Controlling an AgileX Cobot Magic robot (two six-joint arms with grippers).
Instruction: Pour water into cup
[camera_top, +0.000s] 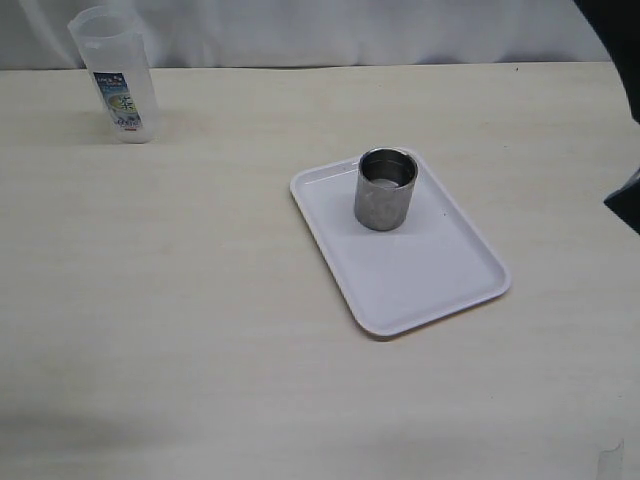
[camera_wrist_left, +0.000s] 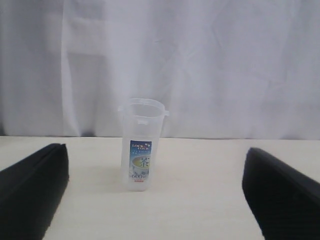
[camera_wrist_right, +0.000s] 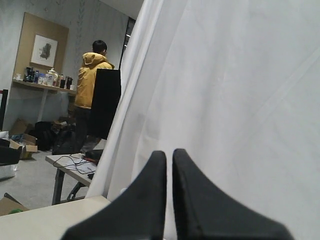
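Cup: one, on one tray; one container well apart; left pincer apart, right pincer together

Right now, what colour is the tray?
White; the tray shows best in the exterior view.

short cylindrical brushed-steel cup, grey-silver and handleless, stands upright, mouth open, on the 11 o'clock end of a white tray. tall transparent plastic container with a blue-and-white label stands upright well apart at the cup's 10 o'clock; its water cannot be made out.
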